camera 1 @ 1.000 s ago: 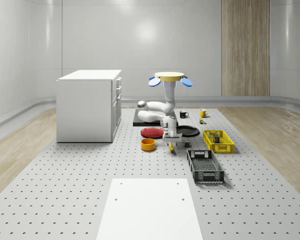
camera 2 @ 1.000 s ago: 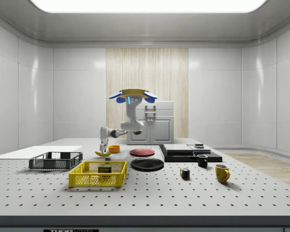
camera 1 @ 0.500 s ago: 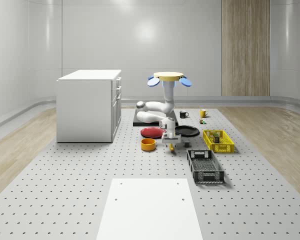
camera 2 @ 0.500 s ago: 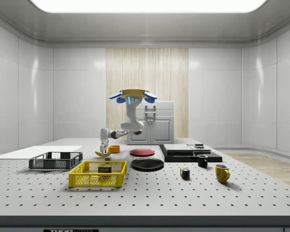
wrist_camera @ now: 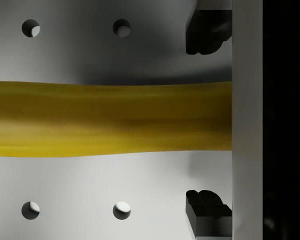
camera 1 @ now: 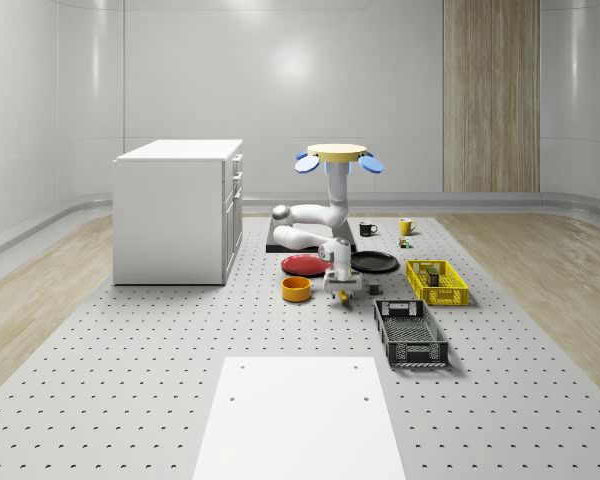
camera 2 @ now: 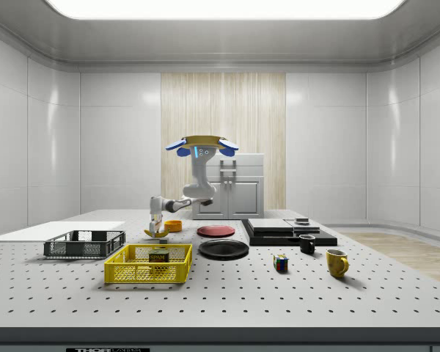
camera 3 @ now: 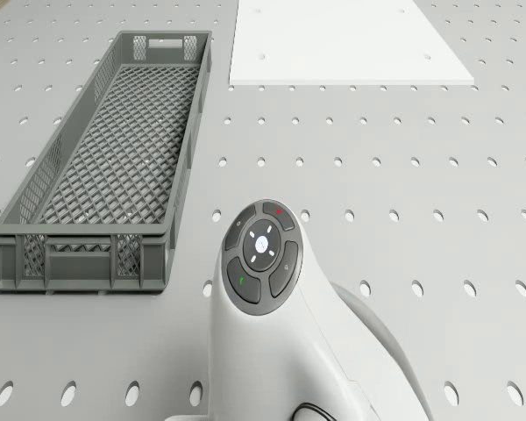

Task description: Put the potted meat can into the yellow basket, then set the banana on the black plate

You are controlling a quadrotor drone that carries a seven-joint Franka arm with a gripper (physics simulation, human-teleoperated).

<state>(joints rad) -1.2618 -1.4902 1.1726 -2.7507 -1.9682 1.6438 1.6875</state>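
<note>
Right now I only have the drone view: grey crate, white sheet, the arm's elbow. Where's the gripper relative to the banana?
Observer: The gripper points down right over the banana, which lies on the table. In the wrist view its fingers stand one on each side of the banana with gaps, so it is open.
Operator: Can done?
Observer: Yes, the potted meat can sits inside the yellow basket.
Operator: Black plate ready?
Observer: I see nothing on the black plate. It lies beside the red plate, and the arm's base stands on the table just beyond both.
</note>
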